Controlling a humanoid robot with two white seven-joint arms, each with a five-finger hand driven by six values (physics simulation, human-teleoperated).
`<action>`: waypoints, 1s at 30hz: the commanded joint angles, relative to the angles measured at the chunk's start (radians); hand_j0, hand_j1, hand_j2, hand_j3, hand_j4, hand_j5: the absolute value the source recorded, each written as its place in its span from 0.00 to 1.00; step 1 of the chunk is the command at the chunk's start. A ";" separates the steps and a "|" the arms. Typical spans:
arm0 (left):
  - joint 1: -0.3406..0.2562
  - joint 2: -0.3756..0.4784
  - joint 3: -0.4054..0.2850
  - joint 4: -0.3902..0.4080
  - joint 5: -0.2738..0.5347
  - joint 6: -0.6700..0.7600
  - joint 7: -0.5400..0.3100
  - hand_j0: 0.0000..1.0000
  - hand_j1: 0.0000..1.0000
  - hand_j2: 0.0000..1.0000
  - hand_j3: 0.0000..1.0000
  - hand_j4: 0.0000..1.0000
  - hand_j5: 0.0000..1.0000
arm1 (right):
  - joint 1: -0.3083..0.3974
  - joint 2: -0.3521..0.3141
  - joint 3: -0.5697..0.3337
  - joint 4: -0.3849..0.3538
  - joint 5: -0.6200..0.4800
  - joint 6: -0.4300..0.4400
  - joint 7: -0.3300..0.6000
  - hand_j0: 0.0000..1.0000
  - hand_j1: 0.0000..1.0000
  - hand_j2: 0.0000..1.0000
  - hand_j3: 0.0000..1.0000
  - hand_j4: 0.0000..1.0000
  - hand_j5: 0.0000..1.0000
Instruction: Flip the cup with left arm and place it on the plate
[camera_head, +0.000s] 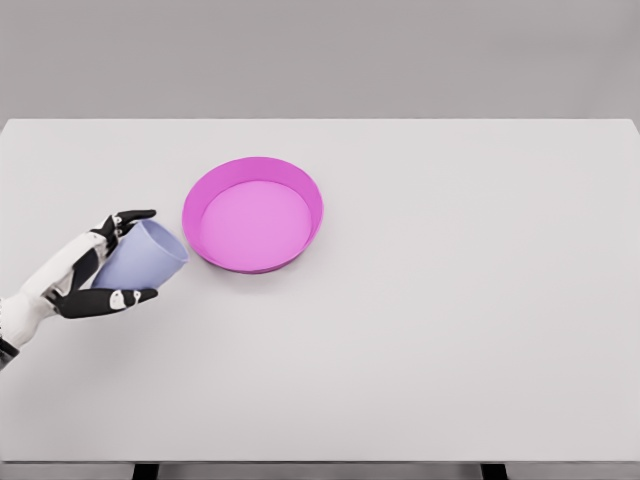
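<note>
1. The cup (143, 256) is tipped on its side, its long axis running from lower left to upper right. The wider end points toward the plate (253, 214) and the table's far right corner; the narrower end sits back in the palm.
2. It lies toward the table's left edge, about midway between the near and far edges. Whether it touches the tabletop or is lifted just off it cannot be told.
3. The left hand (88, 272) comes in from the left edge and grips the cup. The black-tipped fingers (128, 217) wrap over its far side, the thumb (118, 298) presses along its near side.
4. The cup is a pale lavender tapered cylinder with a smooth, matte, plastic-like surface.
5. The plate is a round, bright magenta dish with a raised sloping wall and a flat, lighter pink floor. It stands just right of the cup, apart from it, left of the table's middle.
6. The table (460, 330) is a plain white rectangle, smooth and matte.
</note>
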 joint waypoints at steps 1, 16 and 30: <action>0.000 -0.023 0.003 0.000 0.000 -0.021 0.009 0.73 0.73 0.73 0.73 0.73 0.73 | 0.000 0.000 0.000 0.000 0.000 0.000 0.000 1.00 1.00 1.00 1.00 1.00 1.00; -0.038 -0.135 0.021 0.002 0.001 -0.053 0.010 0.73 0.73 0.73 0.73 0.73 0.73 | 0.000 0.000 0.000 0.000 0.000 0.000 0.000 1.00 1.00 1.00 1.00 1.00 1.00; -0.041 -0.221 0.069 0.003 0.006 -0.058 0.010 0.74 0.74 0.74 0.74 0.74 0.74 | 0.000 0.000 0.000 0.000 0.001 0.000 0.000 1.00 1.00 1.00 1.00 1.00 1.00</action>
